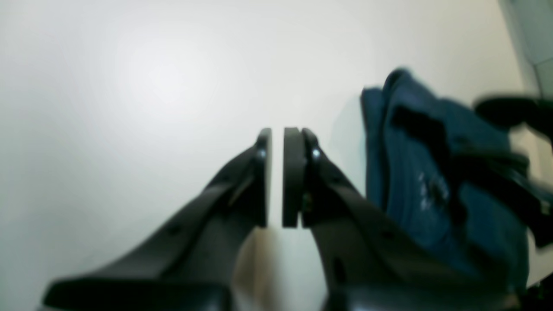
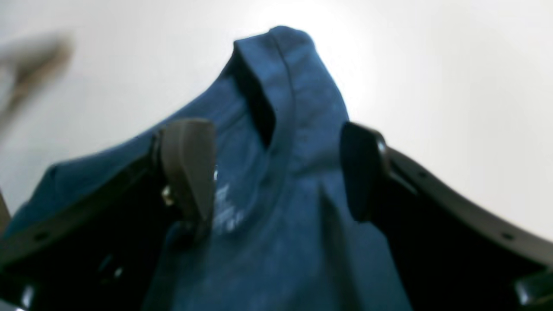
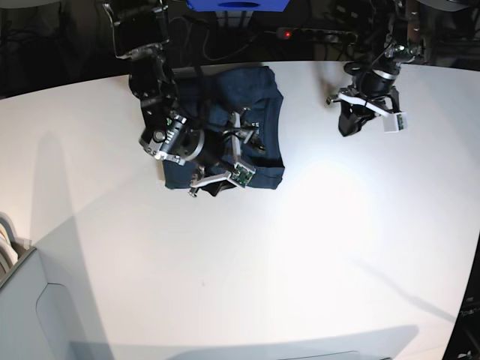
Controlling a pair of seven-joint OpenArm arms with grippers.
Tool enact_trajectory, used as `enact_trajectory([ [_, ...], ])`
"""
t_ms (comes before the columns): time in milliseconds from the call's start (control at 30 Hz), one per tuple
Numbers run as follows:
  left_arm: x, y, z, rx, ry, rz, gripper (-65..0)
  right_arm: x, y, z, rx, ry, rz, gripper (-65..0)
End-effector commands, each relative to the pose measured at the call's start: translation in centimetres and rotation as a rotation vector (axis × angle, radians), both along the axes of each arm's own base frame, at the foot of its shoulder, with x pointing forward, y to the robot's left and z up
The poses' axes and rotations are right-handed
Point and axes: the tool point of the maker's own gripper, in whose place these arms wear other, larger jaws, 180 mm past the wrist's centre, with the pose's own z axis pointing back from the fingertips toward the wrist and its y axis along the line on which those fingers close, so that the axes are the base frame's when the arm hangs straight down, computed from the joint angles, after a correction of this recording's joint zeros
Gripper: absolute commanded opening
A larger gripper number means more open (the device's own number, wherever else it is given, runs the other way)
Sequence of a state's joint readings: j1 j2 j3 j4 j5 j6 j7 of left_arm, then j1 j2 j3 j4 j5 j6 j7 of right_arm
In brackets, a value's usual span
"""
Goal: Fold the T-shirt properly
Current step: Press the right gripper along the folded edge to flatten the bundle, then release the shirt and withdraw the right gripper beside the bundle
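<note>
The T-shirt (image 3: pixel 259 127) lies folded into a compact dark navy block on the white desk (image 3: pixel 315 247), near the desk's far edge. The right claw (image 2: pixel 276 172) stands over it with its jaws spread wide, one on each side of the collar, and grips nothing; white label print shows just beside one finger. The left claw (image 1: pixel 277 177) hangs above bare desk, well apart from the shirt, its jaws parted by a narrow gap with nothing between them.
</note>
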State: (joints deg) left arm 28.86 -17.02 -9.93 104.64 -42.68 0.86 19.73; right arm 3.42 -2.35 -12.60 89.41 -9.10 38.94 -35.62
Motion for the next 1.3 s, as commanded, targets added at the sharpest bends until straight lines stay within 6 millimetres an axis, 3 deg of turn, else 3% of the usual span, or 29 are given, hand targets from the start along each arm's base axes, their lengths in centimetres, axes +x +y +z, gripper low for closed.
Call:
enact_trajectory([
  [0, 0.3, 0.1, 0.9, 0.001, -0.036, -0.005, -60.4, 0.7, 0.9, 1.2, 0.035, -0.031, 0.022, -22.3],
  [367, 0.1, -0.2, 0.8, -0.014, -0.034, 0.005, -60.4, 0.5, 3.6, -0.7, 0.078, 0.068, 0.035, -22.3],
  [533, 0.1, -0.2, 0.8, -0.014, -0.034, 0.005, -60.4, 0.5, 3.9, -0.6, 0.082, 0.069, 0.037, -22.3],
  [867, 0.2, -0.2, 0.8, -0.014, -0.034, 0.005, -60.1, -2.2, 7.5, -0.3, 0.066, 0.057, 0.18, -22.2],
  [967, 0.1, -0.2, 0.8, -0.014, -0.033, 0.005, -60.0, -2.2, 7.9, 0.7, 0.074, 0.027, 0.192, -22.2],
  [1133, 0.1, -0.6, 0.7, -0.021, -0.031, -0.003, -59.9, 1.2, 4.6, 5.3, 0.117, -0.115, 0.066, -22.3],
  [1267, 0.0, -2.8, 0.5, -0.069, -0.028, -0.024, -55.1, 3.4, -1.2, 7.4, 0.083, -0.209, -0.077, -22.3],
])
